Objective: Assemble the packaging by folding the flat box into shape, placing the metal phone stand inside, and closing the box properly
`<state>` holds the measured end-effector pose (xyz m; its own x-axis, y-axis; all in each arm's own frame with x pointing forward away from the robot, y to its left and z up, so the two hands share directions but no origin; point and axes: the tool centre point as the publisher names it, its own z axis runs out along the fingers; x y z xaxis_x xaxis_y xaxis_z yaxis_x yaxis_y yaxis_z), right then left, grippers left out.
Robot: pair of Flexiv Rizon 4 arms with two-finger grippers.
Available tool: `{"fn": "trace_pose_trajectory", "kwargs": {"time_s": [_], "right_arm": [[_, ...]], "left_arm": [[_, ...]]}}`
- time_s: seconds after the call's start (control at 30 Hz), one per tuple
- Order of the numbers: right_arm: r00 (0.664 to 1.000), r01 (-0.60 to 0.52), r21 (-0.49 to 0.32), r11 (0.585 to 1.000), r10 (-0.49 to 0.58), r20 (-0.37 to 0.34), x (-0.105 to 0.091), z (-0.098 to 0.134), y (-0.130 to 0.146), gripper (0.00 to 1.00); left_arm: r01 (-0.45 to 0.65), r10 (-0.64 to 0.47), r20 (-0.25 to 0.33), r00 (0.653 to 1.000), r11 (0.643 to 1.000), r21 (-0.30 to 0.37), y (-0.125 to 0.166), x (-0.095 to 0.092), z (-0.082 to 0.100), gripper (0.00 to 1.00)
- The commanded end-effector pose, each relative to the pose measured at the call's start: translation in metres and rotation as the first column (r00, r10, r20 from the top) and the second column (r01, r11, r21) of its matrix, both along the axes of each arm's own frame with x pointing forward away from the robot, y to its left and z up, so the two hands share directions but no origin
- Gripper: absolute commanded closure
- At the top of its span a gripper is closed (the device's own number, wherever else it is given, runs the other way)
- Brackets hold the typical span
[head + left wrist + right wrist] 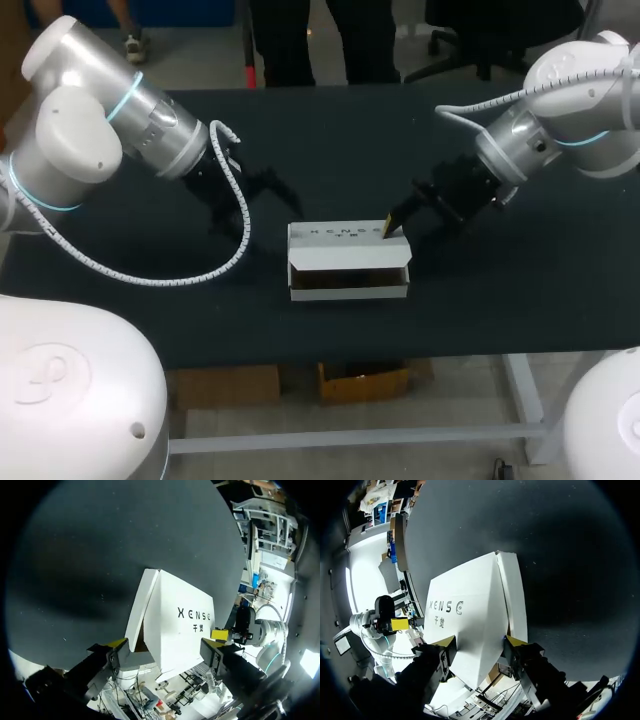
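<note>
The white box (340, 242) lies folded into shape at the middle of the black table, printed top up, its front flap (350, 290) hanging open over a dark inside. No phone stand shows in any view. My right gripper (395, 226) is part open around the box's right end; in the right wrist view its fingers (480, 641) press the box (465, 615) from both sides. My left gripper (268, 188) hangs open behind and left of the box, touching nothing. In the left wrist view its fingers (162, 647) stand wide, with the box (180, 625) ahead of them.
The black tabletop (500, 300) spreads bare around the box, with its front edge close below the box. My left arm's white coiled cable (200, 275) loops low over the table to the left of the box.
</note>
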<state>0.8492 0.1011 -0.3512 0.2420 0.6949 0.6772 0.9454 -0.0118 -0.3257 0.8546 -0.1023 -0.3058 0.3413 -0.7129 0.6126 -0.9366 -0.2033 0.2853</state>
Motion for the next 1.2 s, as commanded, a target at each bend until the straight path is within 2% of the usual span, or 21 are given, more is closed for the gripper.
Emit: {"fn": "trace_pose_trajectory", "kwargs": {"time_s": [0.03,0.13,0.3,0.53,0.67,0.77,0.87,1.0,1.13,1.2], "right_arm": [[1.0,-0.001,0.002,1.0,0.001,-0.003,0.001,-0.002,0.0,0.41],[1.0,-0.001,0.002,1.0,0.001,-0.004,0.002,-0.002,0.0,0.41],[1.0,-0.001,0.002,1.0,0.001,-0.005,0.002,-0.003,-0.001,0.4],[1.0,-0.003,0.001,1.0,0.003,-0.009,0.003,-0.007,-0.001,0.41],[1.0,-0.002,0.002,1.0,0.002,-0.012,0.003,-0.008,-0.001,0.42],[1.0,-0.001,0.003,1.0,0.001,-0.012,0.003,-0.008,-0.001,0.44],[1.0,0.0,0.004,1.0,0.0,-0.011,0.004,-0.008,-0.001,0.44],[1.0,0.0,0.004,1.0,0.0,-0.011,0.004,-0.008,-0.001,0.41],[1.0,0.001,0.003,1.0,-0.001,-0.013,0.004,-0.009,-0.001,0.42],[1.0,0.001,0.002,1.0,-0.001,-0.013,0.004,-0.009,-0.001,0.42]], "left_arm": [[0.018,-0.02,0.061,0.998,0.999,0.039,0.005,-0.009,0.018,0.0],[0.067,-0.075,0.113,0.991,0.995,0.067,0.004,-0.011,0.024,0.0],[0.159,-0.181,0.223,0.958,0.981,0.11,0.003,-0.017,0.033,0.0],[0.277,-0.327,0.358,0.874,0.943,0.186,-0.002,-0.032,0.043,0.0],[0.358,-0.432,0.415,0.801,0.901,0.247,-0.007,-0.04,0.049,0.0],[0.432,-0.531,0.44,0.724,0.847,0.311,-0.011,-0.045,0.051,0.0],[0.485,-0.615,0.452,0.646,0.788,0.379,-0.015,-0.05,0.052,0.0],[0.527,-0.687,0.449,0.571,0.726,0.441,-0.021,-0.056,0.052,0.0],[0.584,-0.775,0.432,0.462,0.632,0.509,-0.027,-0.061,0.051,0.0],[0.616,-0.823,0.426,0.375,0.565,0.549,-0.031,-0.068,0.051,0.0]]}}
